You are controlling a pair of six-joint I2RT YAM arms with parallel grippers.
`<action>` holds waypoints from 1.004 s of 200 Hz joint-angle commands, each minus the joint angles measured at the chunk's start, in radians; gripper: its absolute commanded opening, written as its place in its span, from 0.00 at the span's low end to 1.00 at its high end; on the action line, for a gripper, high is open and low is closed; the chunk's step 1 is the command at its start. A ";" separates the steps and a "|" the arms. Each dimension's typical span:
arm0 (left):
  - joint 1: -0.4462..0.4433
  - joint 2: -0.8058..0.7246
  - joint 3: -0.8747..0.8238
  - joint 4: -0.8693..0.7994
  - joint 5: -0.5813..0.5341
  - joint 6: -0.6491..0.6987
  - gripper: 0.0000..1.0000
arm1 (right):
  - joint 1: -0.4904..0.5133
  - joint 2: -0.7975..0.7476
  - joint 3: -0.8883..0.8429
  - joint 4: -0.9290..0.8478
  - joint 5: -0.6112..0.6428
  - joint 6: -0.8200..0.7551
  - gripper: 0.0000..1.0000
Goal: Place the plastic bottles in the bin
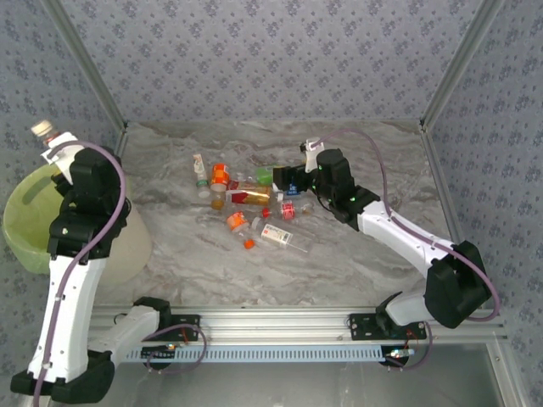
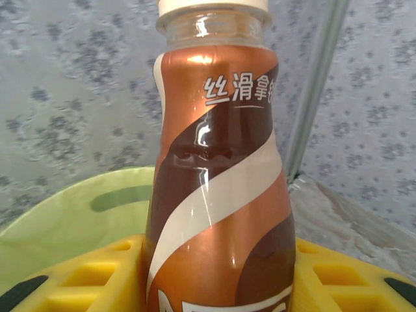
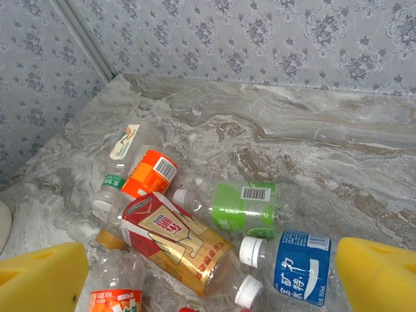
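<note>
My left gripper is opening around a plastic bottle with a brown and orange label and a white cap. The bottle is still upright between its yellow fingers, over the lime-green bin. Several more bottles lie in a loose pile on the marble table. My right gripper hangs open well above that pile. Between its fingers lie a red-and-gold labelled bottle, a green labelled one and a blue labelled one.
The bin stands off the table's left edge, beside the left arm. Patterned walls with metal corner posts close in the table at the back and sides. An aluminium rail runs along the near edge. A white-and-green labelled bottle lies at the pile's far left.
</note>
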 commanded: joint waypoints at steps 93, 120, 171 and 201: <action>0.361 -0.043 -0.081 -0.272 0.237 -0.174 0.50 | -0.005 0.017 0.083 -0.076 0.014 -0.019 1.00; 0.445 -0.056 -0.139 -0.280 0.318 -0.190 0.63 | -0.007 0.024 0.096 -0.088 0.006 -0.029 1.00; 0.491 -0.057 -0.134 -0.252 0.416 -0.200 0.95 | -0.007 0.025 0.090 -0.097 0.011 -0.027 1.00; 0.492 -0.065 -0.112 -0.232 0.482 -0.196 1.00 | -0.008 0.024 0.088 -0.101 0.017 -0.025 1.00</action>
